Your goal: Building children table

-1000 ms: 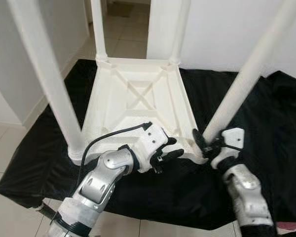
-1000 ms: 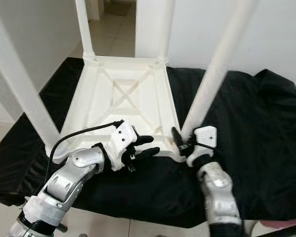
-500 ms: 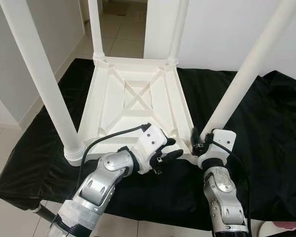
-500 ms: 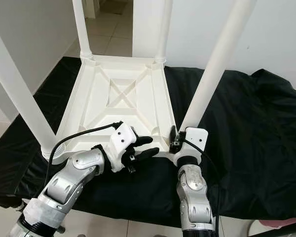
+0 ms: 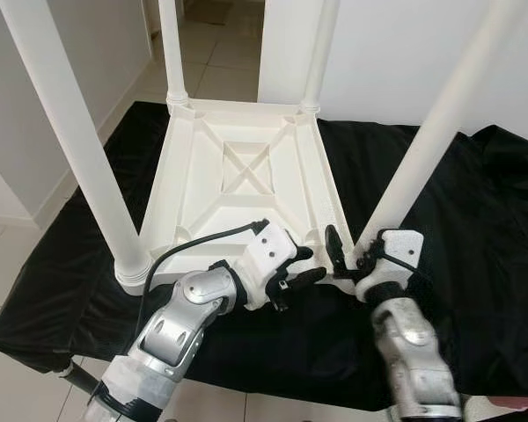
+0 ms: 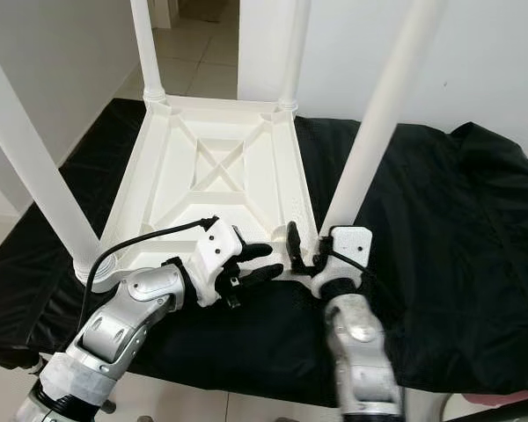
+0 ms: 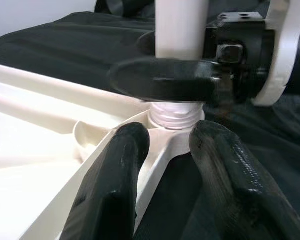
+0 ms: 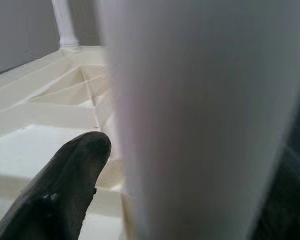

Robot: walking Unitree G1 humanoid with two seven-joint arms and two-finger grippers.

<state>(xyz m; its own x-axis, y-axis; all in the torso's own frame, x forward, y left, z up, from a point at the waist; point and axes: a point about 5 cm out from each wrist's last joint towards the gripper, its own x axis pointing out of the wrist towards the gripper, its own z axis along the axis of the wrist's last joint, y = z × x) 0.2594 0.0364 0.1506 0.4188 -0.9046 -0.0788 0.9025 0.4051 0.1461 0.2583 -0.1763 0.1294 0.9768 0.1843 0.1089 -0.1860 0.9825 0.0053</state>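
A white children's table [image 5: 238,176] lies upside down on a black cloth, its four legs pointing up. My left gripper [image 5: 304,264] is open at the table's front rim, close to the front right corner; its fingers [image 7: 115,170] lie along the rim. My right gripper [image 5: 356,262] is open around the base of the front right leg [image 5: 422,158]. One black finger [image 5: 332,251] stands off the leg's left side, and the other is hidden behind the leg. In the right wrist view the leg [image 8: 200,120] sits right against the camera.
The black cloth [image 5: 475,220] covers a low platform and hangs over its front edge. Pale tiled floor [image 5: 9,255] lies to the left. White walls stand behind, with a doorway [image 5: 220,53] at the back.
My right gripper has turned at the leg's base, and its visible finger has swung left, away from the leg. The left arm has stayed still.
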